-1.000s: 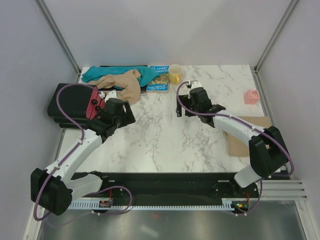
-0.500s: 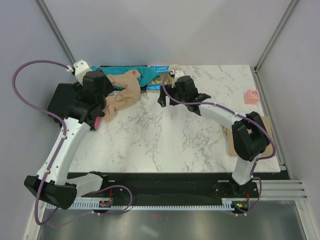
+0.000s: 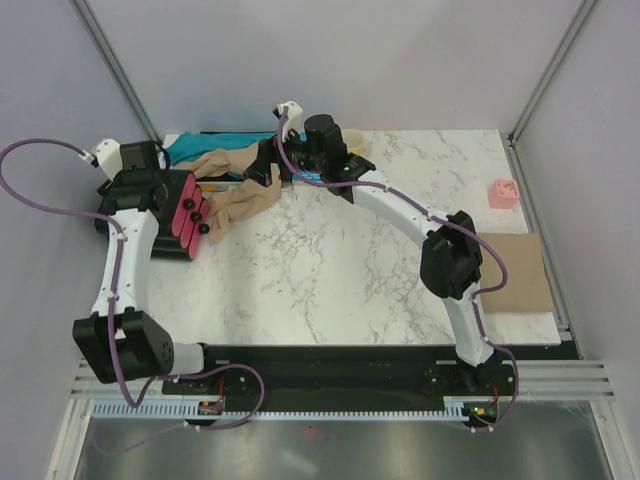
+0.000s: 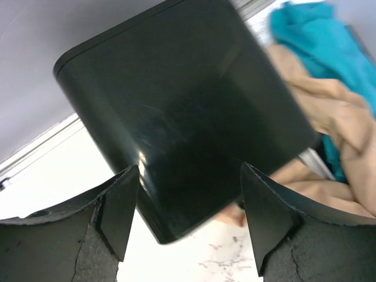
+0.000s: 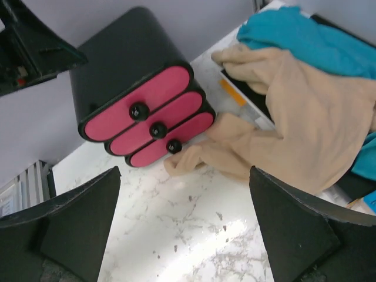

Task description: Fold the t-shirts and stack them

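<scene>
A crumpled tan t-shirt (image 3: 238,190) lies at the back left of the marble table, over a teal garment (image 3: 195,148). Both show in the right wrist view, tan (image 5: 299,111) and teal (image 5: 305,35). My right gripper (image 3: 263,165) is open and empty, hovering above the table just beside the tan shirt's near edge (image 5: 185,235). My left gripper (image 3: 135,172) is open and empty over the black drawer box (image 4: 176,111), left of the shirts. A brown cardboard sheet (image 3: 510,272) lies flat at the right edge.
The black drawer box with pink fronts (image 3: 185,215) stands at the left edge, its fronts close to the tan shirt (image 5: 147,114). A black board (image 3: 250,133) lies under the cloths. The yellow mug (image 3: 352,138) and the book are mostly hidden by the right arm. A pink block (image 3: 502,193) sits far right.
Both arms swung to the back left. The left gripper moved off the tan shirt and out over the drawer box. The right gripper reached past the mug to the tan shirt.
</scene>
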You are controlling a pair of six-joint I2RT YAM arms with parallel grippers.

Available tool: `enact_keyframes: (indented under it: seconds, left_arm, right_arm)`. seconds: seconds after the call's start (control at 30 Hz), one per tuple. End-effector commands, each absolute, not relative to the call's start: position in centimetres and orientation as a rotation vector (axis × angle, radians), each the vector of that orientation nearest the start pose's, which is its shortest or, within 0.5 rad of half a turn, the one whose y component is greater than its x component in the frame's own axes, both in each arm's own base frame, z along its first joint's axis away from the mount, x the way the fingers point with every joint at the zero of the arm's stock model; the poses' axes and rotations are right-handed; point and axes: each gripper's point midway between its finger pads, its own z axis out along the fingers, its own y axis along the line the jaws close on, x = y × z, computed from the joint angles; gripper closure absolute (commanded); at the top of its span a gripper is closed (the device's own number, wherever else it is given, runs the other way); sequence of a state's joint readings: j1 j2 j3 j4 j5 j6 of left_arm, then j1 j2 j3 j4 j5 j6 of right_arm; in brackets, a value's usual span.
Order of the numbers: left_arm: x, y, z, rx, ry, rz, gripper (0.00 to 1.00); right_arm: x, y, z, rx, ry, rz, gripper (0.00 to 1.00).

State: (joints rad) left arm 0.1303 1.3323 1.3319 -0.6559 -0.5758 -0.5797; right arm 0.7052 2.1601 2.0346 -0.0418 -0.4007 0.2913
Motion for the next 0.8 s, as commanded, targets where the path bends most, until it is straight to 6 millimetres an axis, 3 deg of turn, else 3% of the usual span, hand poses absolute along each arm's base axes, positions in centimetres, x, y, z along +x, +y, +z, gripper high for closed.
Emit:
enact_keyframes:
  seconds: [0.0,0.07,0.17,0.2,0.37,0.4,0.5,0.6,0.77]
  left_arm:
    - [36.0,15.0,24.2,-1.129,1.855,0.346,0.23]
    - [36.5,16.4,24.2,-1.163,1.852,0.315,0.23]
    - [37.3,18.2,24.9,-1.180,1.836,0.326,0.24]
    - [37.5,18.7,26.2,-1.167,1.813,0.346,0.24]
    - [38.2,21.7,27.3,-1.178,1.802,0.356,0.24]
    - [38.6,22.1,28.4,-1.156,1.787,0.367,0.24]
    - [39.4,23.2,29.3,-1.135,1.777,0.410,0.24]
    - [40.0,24.7,27.8,-1.178,1.807,0.408,0.25]
    - [40.5,25.3,24.5,-1.249,1.855,0.410,0.25]
  right_arm:
    - [42.3,47.0,25.4,-0.720,1.781,1.046,0.02]
    - [42.4,46.9,23.5,-0.732,1.812,1.032,0.02]
    - [42.6,47.2,22.3,-0.742,1.843,1.033,0.02]
    - [42.6,47.3,22.1,-0.746,1.845,1.034,0.02]
    - [42.7,47.0,21.2,-0.758,1.855,1.002,0.02]
    - [42.7,46.9,20.8,-0.760,1.863,0.997,0.02]
    - [42.5,46.7,20.0,-0.766,1.878,0.990,0.02]
    - [42.5,46.4,18.9,-0.766,1.900,0.986,0.02]
    - [42.4,45.9,17.3,-0.770,1.931,0.987,0.02]
